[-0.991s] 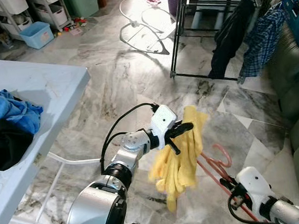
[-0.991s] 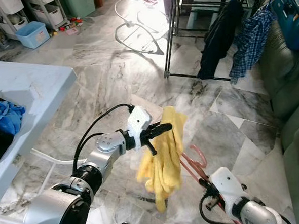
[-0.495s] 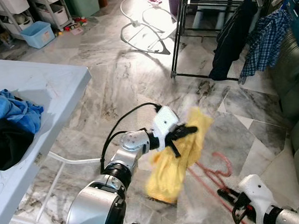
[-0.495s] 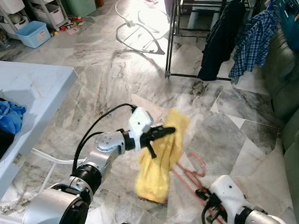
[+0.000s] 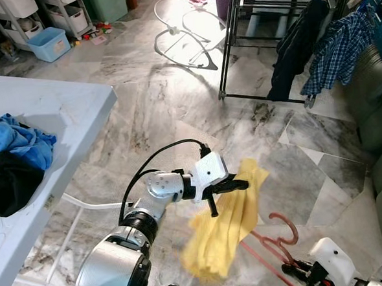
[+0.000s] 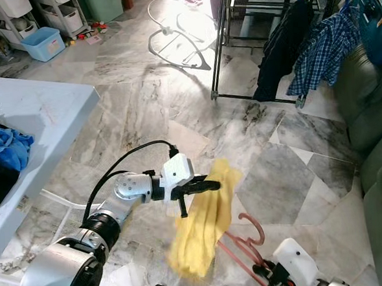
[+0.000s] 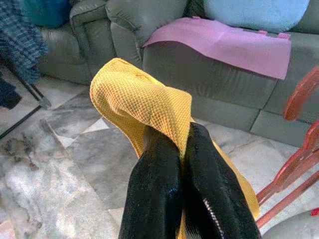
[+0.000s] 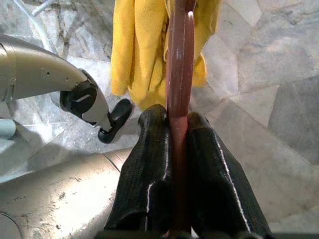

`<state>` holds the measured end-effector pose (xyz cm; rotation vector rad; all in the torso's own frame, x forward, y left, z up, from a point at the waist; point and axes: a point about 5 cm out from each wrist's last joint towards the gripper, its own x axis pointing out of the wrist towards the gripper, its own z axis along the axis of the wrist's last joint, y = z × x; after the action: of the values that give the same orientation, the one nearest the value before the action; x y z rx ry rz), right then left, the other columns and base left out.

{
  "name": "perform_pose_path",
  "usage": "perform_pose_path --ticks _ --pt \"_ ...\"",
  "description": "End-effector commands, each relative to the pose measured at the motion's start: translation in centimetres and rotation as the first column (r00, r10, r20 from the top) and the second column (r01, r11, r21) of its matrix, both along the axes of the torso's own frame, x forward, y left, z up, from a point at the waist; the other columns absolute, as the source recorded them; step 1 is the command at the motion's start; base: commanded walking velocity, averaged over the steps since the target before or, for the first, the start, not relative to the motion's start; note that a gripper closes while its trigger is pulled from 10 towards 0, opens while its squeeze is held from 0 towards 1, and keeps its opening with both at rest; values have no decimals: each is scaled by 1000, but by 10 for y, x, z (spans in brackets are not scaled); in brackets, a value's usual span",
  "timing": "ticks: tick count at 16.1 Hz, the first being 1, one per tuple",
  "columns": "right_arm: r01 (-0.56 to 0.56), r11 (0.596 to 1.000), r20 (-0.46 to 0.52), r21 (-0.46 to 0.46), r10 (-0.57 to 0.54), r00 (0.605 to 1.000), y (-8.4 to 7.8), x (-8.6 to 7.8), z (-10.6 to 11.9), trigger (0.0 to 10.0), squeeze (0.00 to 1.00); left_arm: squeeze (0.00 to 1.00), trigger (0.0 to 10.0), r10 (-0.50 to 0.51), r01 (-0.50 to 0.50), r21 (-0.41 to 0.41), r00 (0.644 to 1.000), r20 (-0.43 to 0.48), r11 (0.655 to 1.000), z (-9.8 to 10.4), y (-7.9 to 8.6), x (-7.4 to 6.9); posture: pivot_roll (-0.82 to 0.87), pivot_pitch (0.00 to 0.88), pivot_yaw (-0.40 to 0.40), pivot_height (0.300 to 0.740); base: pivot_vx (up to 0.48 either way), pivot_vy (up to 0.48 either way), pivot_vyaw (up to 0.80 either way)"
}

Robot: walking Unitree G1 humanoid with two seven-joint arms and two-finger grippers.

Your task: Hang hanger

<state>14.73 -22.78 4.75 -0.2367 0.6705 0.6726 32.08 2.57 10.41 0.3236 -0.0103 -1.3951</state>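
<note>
My left gripper [image 5: 240, 186] is held out over the floor, shut on the top edge of a yellow mesh cloth [image 5: 224, 235]. The cloth hangs down from it, and the left wrist view shows it folded over the black fingers [image 7: 155, 189]. A reddish-pink hanger [image 5: 273, 238] runs from under the cloth toward the lower right, hook pointing up. My right gripper [image 8: 172, 117] is shut on the hanger's bar [image 8: 179, 69], low at the picture's bottom right. The cloth [image 8: 134, 50] hangs in front of the hanger's far end.
A black drying rack [image 5: 237, 43] stands ahead on the right with a dark garment [image 5: 292, 46] and a plaid shirt [image 5: 334, 50]. A green sofa [image 5: 377, 112] lines the right. A white table [image 5: 53, 119] with blue cloth [image 5: 12, 142] is at left. Marble floor lies between.
The left gripper has shifted a little with the yellow cloth, which swung. The right arm with the hanger has shifted toward the picture's bottom edge.
</note>
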Motion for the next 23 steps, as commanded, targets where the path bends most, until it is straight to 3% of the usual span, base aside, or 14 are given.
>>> perform_pose_path --ticks 1,5,11,13,15,17,19,21,23 --pt "-28 999 9 28 27 1000 5 -1 6 10000 0 0 10000 -21 21 -14 999 33 1000 8 -2 2 -59 144 34 740 0 0 0" --pt "-37 996 29 87 34 999 10 2 16 10000 0 0 10000 14 -9 -58 996 85 998 22 -5 9 -61 147 34 740 0 0 0" --pt "-10 990 9 139 9 1000 22 13 0 10000 0 0 10000 -105 116 -237 993 59 965 42 -27 1 -45 154 36 740 0 0 0" --pt "36 991 5 126 -37 999 18 15 -9 10000 0 0 10000 -145 150 -316 989 39 937 55 -32 1 -41 153 35 740 0 0 0" --pt "66 990 7 121 -67 998 14 14 -12 10000 0 0 10000 -161 159 -341 987 23 927 59 -32 2 -43 154 36 740 0 0 0" --pt "186 979 59 87 -191 980 -1 17 -18 10000 0 0 10000 -161 151 -357 987 1 922 63 -29 6 -49 154 35 740 0 0 0" --pt "319 946 123 56 -324 938 -17 22 -21 10000 0 0 10000 -157 144 -362 988 -7 921 64 -26 7 -51 154 36 740 0 0 0" --pt "526 850 200 45 -523 828 -44 25 -23 10000 0 0 10000 -143 126 -343 990 -23 931 61 -17 10 -52 151 34 740 0 0 0" --pt "568 820 230 63 -566 792 -50 26 -20 10000 0 0 10000 -125 108 -327 992 -33 939 57 -13 11 -51 151 33 740 0 0 0"
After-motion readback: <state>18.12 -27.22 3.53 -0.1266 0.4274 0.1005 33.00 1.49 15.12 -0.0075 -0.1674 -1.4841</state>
